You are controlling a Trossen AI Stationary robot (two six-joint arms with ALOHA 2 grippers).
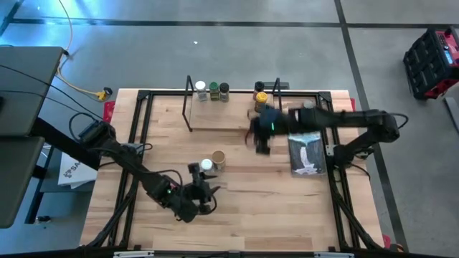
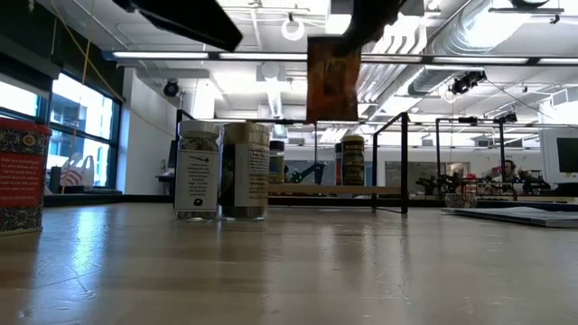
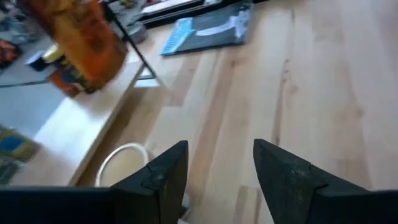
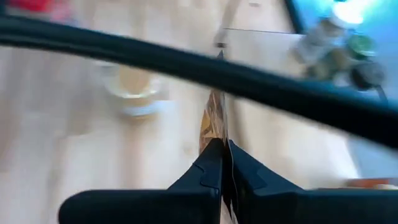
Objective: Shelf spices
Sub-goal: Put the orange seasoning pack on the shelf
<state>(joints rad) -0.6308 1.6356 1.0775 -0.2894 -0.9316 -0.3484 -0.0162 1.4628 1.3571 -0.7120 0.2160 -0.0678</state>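
Right claw point(image 1: 258, 140) pinched tight on brown packet point(image 2: 332, 79), hanging in the air by the shelf point(image 1: 222, 118) edge; left claw point(image 3: 214, 177) spread, empty, low over the table point(image 1: 272, 208) beside white-lid jar point(image 1: 206, 165) and tan jar point(image 1: 219, 158); five jars point(image 1: 213, 91) stand on shelf; waterfall book point(image 1: 306, 153) right of the packet.

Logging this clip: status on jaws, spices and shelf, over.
Right gripper shut on brown packet, lifted by the shelf. Left gripper open beside two jars. A black cable crosses the right wrist view.
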